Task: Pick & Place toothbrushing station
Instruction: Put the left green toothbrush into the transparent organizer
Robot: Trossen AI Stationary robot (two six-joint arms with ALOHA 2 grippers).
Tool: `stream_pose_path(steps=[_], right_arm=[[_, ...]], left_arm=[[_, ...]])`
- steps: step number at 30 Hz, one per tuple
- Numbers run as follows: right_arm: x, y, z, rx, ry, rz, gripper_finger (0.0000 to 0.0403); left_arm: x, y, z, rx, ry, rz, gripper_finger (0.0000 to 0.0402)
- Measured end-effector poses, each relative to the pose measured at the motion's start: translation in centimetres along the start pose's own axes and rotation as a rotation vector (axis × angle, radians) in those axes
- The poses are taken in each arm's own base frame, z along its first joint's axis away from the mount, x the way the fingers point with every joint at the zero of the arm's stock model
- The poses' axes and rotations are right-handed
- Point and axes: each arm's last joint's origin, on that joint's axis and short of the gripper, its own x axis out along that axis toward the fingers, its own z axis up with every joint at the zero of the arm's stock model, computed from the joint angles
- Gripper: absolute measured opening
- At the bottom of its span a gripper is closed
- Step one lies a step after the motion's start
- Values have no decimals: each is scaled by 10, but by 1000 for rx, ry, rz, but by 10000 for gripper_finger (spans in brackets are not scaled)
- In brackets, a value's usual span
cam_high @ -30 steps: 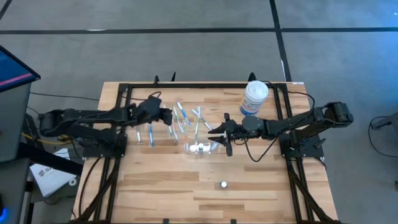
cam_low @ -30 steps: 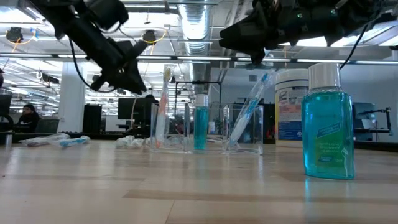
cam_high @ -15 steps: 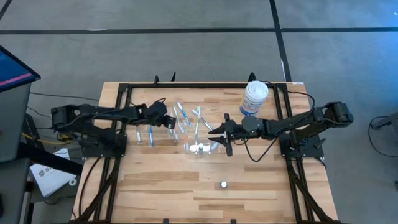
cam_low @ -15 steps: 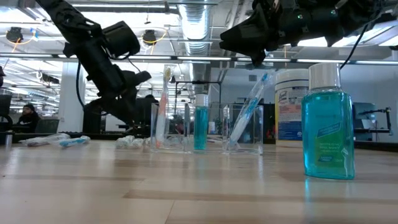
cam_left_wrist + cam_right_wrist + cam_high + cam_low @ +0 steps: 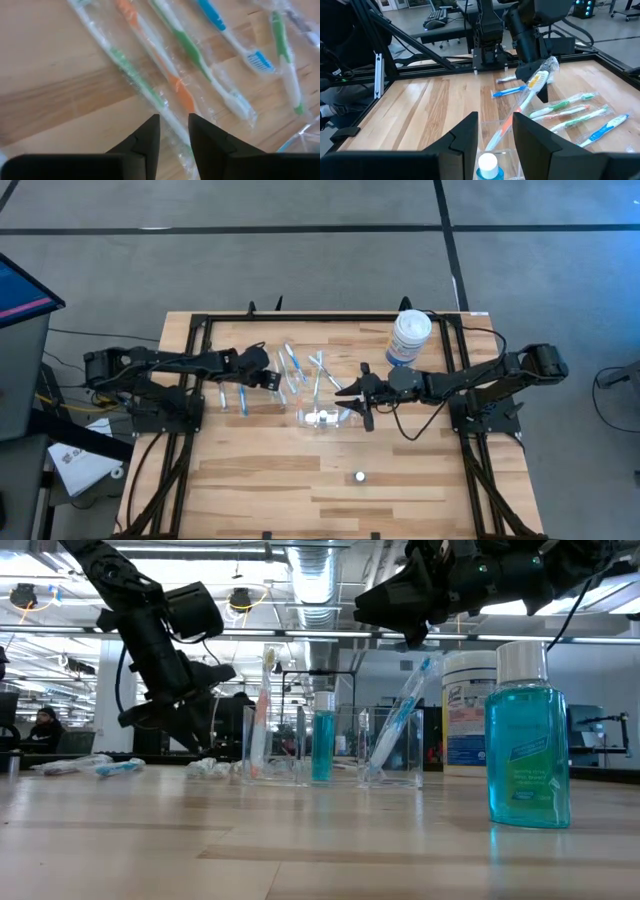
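Wooden counter [image 5: 260, 480] carries the clear station [image 5: 325, 418] at centre, already holding two toothbrushes; several wrapped toothbrushes [image 5: 175, 80] remain loose beside it. Left gripper [image 5: 173, 131] hovers over them, right gripper [image 5: 352, 402] over the station, both jaws part-open, empty.

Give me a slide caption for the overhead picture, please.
Two robot arms meet over wrapped toothbrushes and a clear organizer on a wooden table.
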Motion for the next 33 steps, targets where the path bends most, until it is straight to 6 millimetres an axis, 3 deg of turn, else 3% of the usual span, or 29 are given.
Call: stream_pose_path(steps=[11, 17, 23, 33], right_arm=[[0, 0, 0, 0, 0, 0, 113], [0, 0, 0, 0, 0, 0, 113], [0, 0, 0, 0, 0, 0, 113], [0, 0, 0, 0, 0, 0, 113]], left_arm=[[-2, -7, -10, -8, 16, -13, 142], [-2, -9, -15, -11, 2, -6, 143], [4, 3, -27, -47, 25, 27, 143], [8, 0, -25, -57, -42, -76, 142]])
